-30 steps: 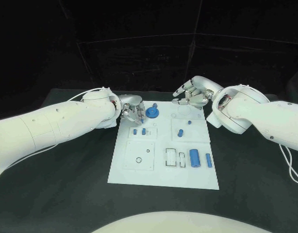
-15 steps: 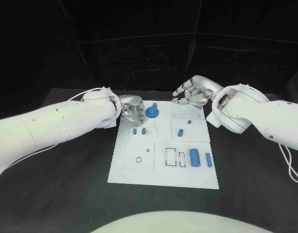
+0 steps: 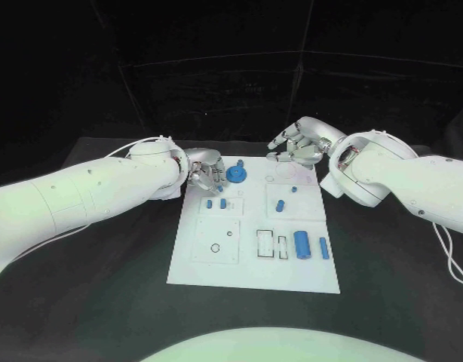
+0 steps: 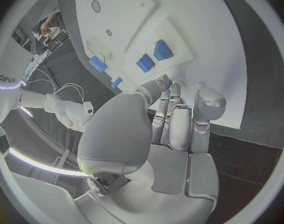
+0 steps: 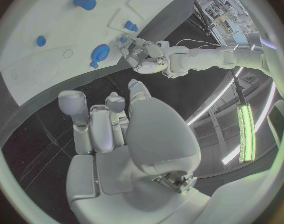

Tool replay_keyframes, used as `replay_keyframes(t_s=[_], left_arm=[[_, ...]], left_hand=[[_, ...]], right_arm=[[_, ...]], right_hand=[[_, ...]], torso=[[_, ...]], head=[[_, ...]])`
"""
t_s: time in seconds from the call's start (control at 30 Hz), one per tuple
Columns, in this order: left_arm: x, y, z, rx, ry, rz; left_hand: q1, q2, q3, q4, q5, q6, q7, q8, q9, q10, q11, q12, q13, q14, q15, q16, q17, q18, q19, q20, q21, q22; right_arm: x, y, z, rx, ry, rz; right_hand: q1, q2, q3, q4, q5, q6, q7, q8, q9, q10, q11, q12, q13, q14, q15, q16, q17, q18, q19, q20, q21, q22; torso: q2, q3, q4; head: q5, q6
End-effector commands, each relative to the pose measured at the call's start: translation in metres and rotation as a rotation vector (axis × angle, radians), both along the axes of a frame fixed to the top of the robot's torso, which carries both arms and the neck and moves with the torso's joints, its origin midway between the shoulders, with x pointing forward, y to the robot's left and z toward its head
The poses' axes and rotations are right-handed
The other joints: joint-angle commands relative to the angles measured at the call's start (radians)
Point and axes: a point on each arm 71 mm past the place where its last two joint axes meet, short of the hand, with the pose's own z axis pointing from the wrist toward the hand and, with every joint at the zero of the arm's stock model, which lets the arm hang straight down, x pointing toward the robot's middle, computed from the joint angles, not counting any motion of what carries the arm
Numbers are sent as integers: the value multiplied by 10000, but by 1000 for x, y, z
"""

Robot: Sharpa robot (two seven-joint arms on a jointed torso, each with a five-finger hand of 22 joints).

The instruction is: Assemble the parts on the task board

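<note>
The task board (image 3: 256, 260) lay in the middle of the black table (image 3: 101, 286), its long axis running from the robot's side to the far edge. The left hand (image 3: 202, 175) hung over the board's far left corner, fingers curled downward and close together; whether they pinched anything could not be told. Two small blue parts (image 3: 216, 204) stood side by side just beneath it. A round blue part (image 3: 238, 176) sat at the far edge, beside that hand. The right hand (image 3: 300, 146) hovered past the board's far right corner, fingers apart, holding nothing. A blue peg (image 3: 280, 205) lay right of centre, pointing roughly toward the far edge. Near the right edge, a blue cylinder (image 3: 301, 244) and a thinner blue pin (image 3: 324, 247) lay parallel to the board's long axis.
</note>
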Motion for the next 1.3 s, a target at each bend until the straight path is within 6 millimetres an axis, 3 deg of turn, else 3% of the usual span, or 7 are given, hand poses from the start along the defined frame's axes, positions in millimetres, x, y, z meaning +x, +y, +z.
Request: replay_keyframes(t_s=[0.03,0.5,0.7,0.9,0.97,1.07,1.3], left_arm=[[0,1,0,38,-8,18],[0,11,4,-398,-244,258],[0,26,11,-1887,-317,999],[-2,49,24,-5482,164,2396],[-4,54,29,-7078,467,2853],[-9,56,34,-9111,955,3299],[-26,53,38,-11727,1727,3568]], left_hand=[[-136,-22,32,-51,-3,-101,12,-91,3,-122,12,-80,-18,7,95,33,-24,-57,-4,77,0,-1],[-219,-156,-26,-87,0,-208,62,-217,19,-440,96,-220,-26,-41,165,1,-151,-33,-72,144,-100,-67],[-246,-207,-71,-128,4,-334,141,-341,21,-924,206,-383,-43,-176,249,-152,-500,61,-300,225,-519,-435],[-310,-96,-167,-77,15,-204,257,-314,50,-1224,308,-376,-23,-705,335,-826,-1705,344,-1067,318,-1902,-1657],[-481,31,-285,95,8,-124,289,-275,51,-1343,344,-313,-16,-1539,382,-1823,-3306,575,-1921,382,-3255,-2797],[-1305,213,-866,830,-16,-183,336,-280,42,-1515,382,-209,4,-2768,482,-3257,-5344,563,-2422,490,-3827,-3122],[-1000,453,-1817,1120,16,-187,305,-116,59,-1488,351,497,120,-3020,462,-3764,-5896,601,-2478,496,-4670,-3800]], right_arm=[[0,0,1,24,-34,31],[4,-11,-1,-132,39,-212],[10,-27,-4,-801,-251,-150],[7,-40,-9,-2346,-1099,373],[5,-43,-12,-2977,-1451,566],[1,-45,-18,-3684,-1780,763],[-5,-44,-31,-4844,-2243,1087]], right_hand=[[126,15,4,48,57,-38,41,39,-3,-70,-22,-41,-14,335,-80,-72,-14,178,-78,25,-52,-37],[492,-28,148,176,32,223,-32,265,39,-1638,-89,-2513,-2604,147,-135,-630,-669,288,-386,-20,-491,-688],[1386,-216,511,79,-654,714,-69,487,53,-2090,-60,-4896,-4633,40,-146,-1131,-1251,334,-493,-42,-767,-1017],[2023,-395,757,-72,-1327,1046,-52,490,12,-1818,-7,-6635,-6351,49,-61,-1238,-1372,342,-513,-4,-854,-1095],[2191,-420,841,-139,-1601,1110,-79,443,-4,-1782,21,-6955,-6716,58,-39,-1246,-1385,345,-530,-9,-872,-1114],[2293,-446,925,-169,-1834,1108,-88,353,-23,-1796,51,-7281,-7093,69,-2,-1257,-1405,340,-531,-1,-874,-1110],[2294,-557,1025,-141,-1924,1131,-61,183,-27,-1722,138,-7809,-7826,106,67,-1247,-1409,340,-524,40,-870,-1096]], torso=[[1,0,0],[-4,-11,5],[-5,-10,2],[-13,-10,-13],[-22,-17,-6],[-14,-5,3],[-9,-10,11]], head=[[-11,5],[-45,20],[-45,42],[-192,101],[-284,124],[-437,152],[-578,208]])
